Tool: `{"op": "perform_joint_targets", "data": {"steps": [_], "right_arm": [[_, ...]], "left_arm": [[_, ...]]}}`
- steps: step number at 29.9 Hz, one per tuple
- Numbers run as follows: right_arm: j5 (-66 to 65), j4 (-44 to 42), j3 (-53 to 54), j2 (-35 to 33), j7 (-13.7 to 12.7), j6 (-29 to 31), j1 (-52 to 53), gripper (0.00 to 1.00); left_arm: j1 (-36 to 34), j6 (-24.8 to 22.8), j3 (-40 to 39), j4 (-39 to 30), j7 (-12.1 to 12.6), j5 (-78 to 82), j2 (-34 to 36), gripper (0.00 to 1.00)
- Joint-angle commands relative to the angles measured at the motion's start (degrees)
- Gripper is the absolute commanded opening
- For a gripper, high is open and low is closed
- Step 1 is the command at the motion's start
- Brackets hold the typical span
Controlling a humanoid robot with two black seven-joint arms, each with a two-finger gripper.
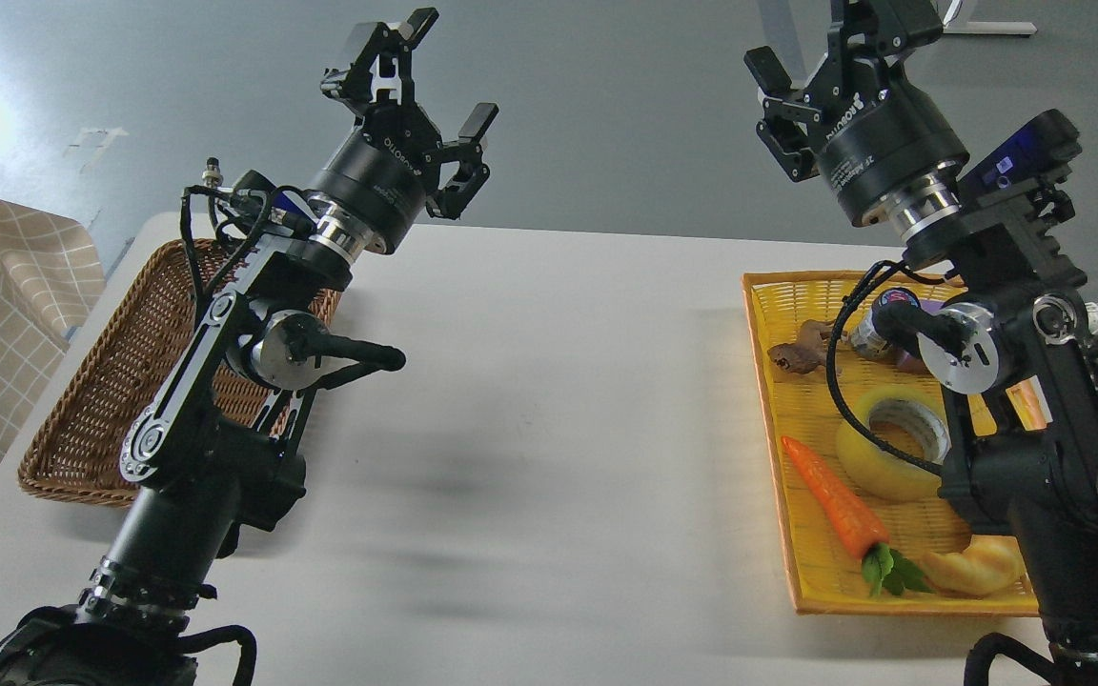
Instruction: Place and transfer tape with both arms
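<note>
The tape [878,462], a yellow roll with a whitish-grey core, lies flat in the yellow tray [802,562] on the right side of the table, partly hidden by my right arm and a black cable. My left gripper [444,81] is raised above the table's far left part, open and holding nothing. Well above the tray's far end, my right gripper [802,43] is also up in the air; its fingers stand apart and hold nothing, and its top is cut off by the frame edge.
A brown wicker basket [101,400] sits at the table's left, behind my left arm. The yellow tray also holds an orange toy carrot [833,497], a pale croissant [973,567] and a small brown figure [800,354]. The white table [559,400] lies between basket and tray.
</note>
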Motion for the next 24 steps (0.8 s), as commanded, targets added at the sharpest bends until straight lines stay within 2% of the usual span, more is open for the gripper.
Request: {"op": "perform_joint_targets", "data": {"steps": [1,5,8,24], "right_arm": [[-0.06,-0.06,-0.17,0.00,-0.09,0.00,-0.01,1.00],[-0.06,-0.06,-0.53,0.00,-0.09,0.00,-0.01,1.00],[-0.06,0.03,-0.44,0.00,-0.09,0.00,0.26,1.00],[0.29,1.35,0.26,0.00,0.00,0.00,0.35,1.00]], "left_arm": [[0.01,0.32,-0.01,0.06,0.08,-2.57,0.00,0.98],[0.19,0.41,-0.09,-0.03,-0.45,-4.17,0.00,0.98],[0.19,0.49,-0.27,-0.03,-1.94,-4.17,0.00,0.98],[0.28,0.58,-0.53,-0.03,-1.94,-4.08,0.00,0.98]]}}
